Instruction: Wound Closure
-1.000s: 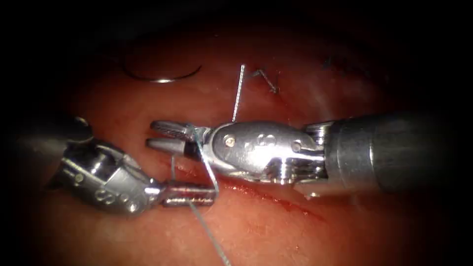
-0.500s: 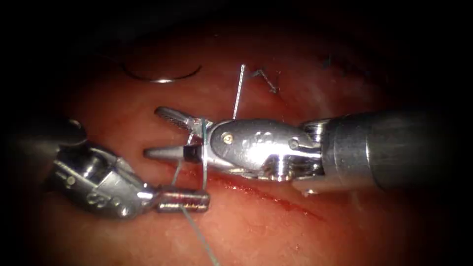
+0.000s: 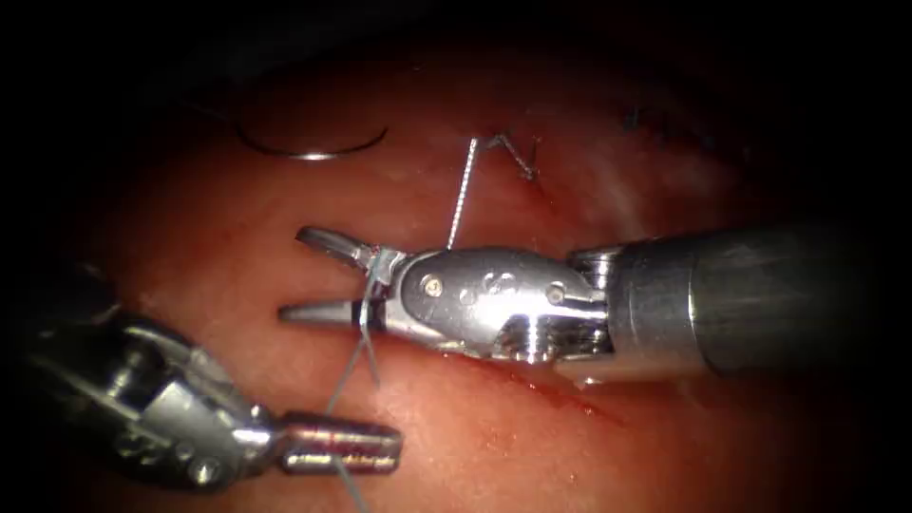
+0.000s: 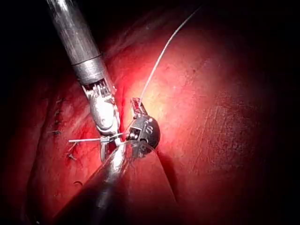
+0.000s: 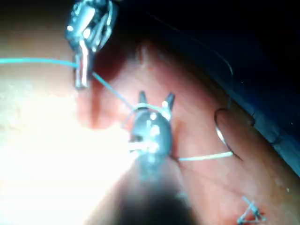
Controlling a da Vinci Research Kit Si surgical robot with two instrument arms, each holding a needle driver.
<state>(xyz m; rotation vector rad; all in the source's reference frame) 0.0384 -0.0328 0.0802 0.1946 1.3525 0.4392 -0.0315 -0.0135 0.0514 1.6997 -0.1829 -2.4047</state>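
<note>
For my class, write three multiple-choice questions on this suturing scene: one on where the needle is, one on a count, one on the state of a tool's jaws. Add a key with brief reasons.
1. Where is the needle?
A. In the right tool
B. Lying free on the tissue
C. In the left tool

2. How many tools are in the endoscope view?
A. One
B. Two
C. Three

3. How do the right tool's jaws stand?
A. Open, thread looped round them
B. Shut on the needle
C. Shut on tissue

Key: 1 B, it rests away from both tools. 2 B, the left tool and the right. 3 A, the two jaws are spread apart.
</note>
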